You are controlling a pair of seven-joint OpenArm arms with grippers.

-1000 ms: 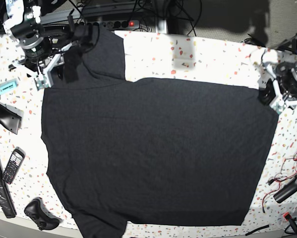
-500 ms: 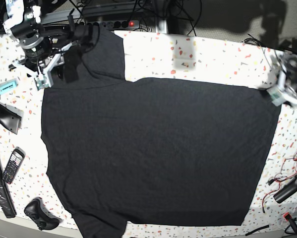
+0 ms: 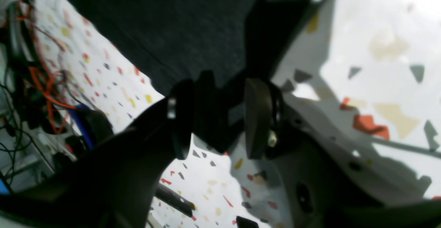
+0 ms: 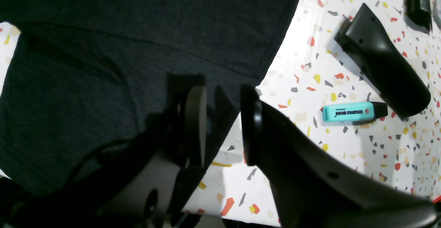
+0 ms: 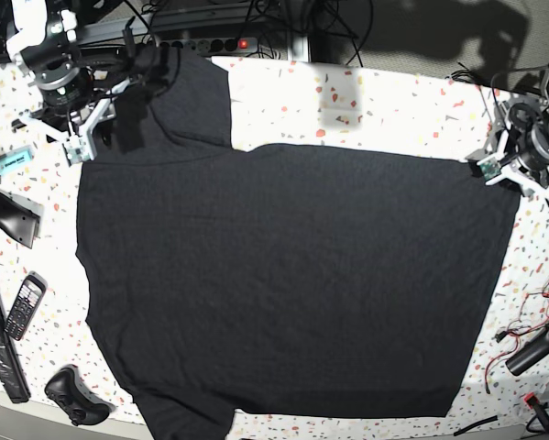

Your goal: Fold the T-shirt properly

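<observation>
Reading "STABILO BOSS" on teal highlighter [image 4: 353, 112], beside black T-shirt [image 5: 283, 275]

The T-shirt [image 5: 292, 275] was matt black knit cloth. The table [image 5: 393, 110] looked smooth, speckled. The highlighter [image 4: 353, 111] was glossy plastic.

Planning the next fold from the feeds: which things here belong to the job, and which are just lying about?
Job: T-shirt; left gripper; right gripper.

Lying about: turquoise highlighter; black handle; phone; black controller; red and black wires.
</observation>
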